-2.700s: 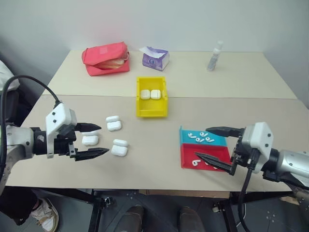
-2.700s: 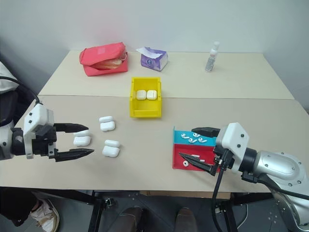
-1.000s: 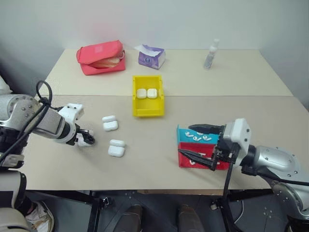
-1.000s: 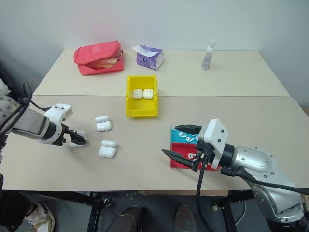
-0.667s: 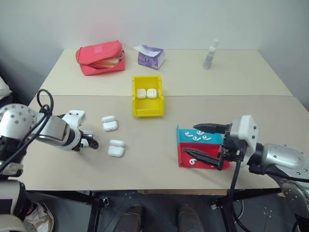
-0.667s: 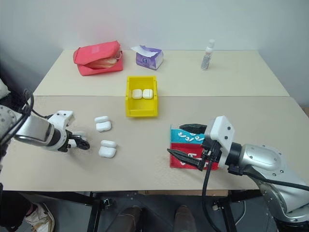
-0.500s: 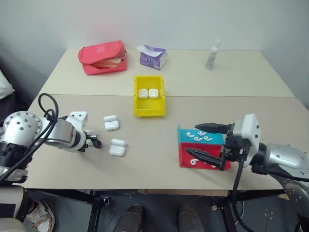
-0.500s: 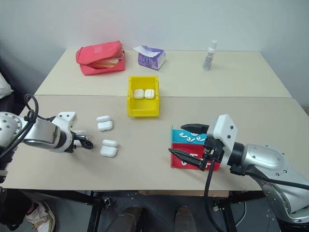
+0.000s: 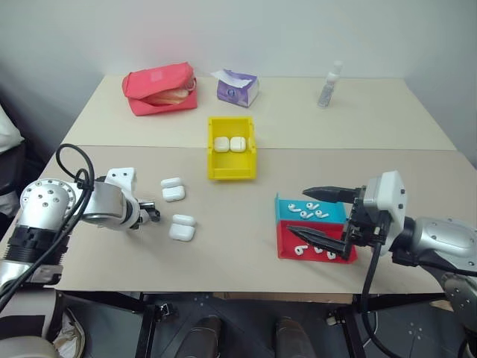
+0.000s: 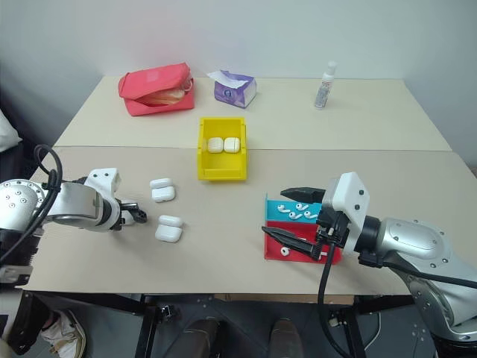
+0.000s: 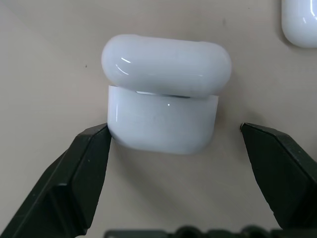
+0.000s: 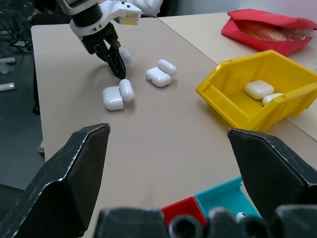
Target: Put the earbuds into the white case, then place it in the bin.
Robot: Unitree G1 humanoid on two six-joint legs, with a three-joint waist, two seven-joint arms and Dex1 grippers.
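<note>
Left wrist view: your left tool (image 11: 176, 148) is spread wide around a white case (image 11: 166, 106) lying on the worktop (image 11: 44, 59), lid ajar. One finger (image 11: 86, 163) touches its side, the other stands apart. Nothing gripped. Your right tool (image 9: 317, 212) gapes wide and empty just over the earbuds (image 9: 307, 209) in the cyan tray (image 9: 332, 216). The yellow bin (image 9: 232, 170) sits beyond it, two cases inside.
</note>
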